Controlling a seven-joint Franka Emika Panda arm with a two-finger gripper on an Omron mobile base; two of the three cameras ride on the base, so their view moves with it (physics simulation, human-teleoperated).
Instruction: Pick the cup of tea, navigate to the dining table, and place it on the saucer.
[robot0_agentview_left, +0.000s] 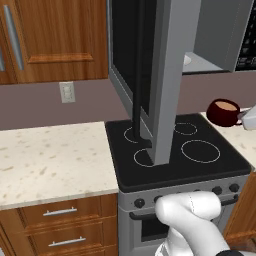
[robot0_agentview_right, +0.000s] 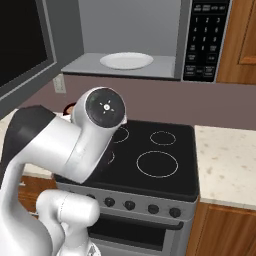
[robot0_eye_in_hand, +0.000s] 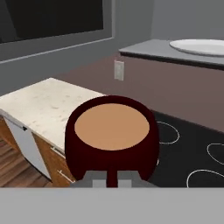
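Gripper (robot0_eye_in_hand: 112, 180) at maroon, tan-filled cup of tea (robot0_eye_in_hand: 112, 135)

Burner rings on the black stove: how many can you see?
4 on the stove: front right, back right, back left, and front left, partly hidden behind the arm.

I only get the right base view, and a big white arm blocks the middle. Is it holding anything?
Observer: Yes. In the hand view the gripper is closed on the handle of the cup of tea.
Operator: Is anything in the cup?
Observer: Light tan liquid, close to the rim.
Operator: Where is the cup now?
Observer: The left base view shows it by the far right corner of the stove.
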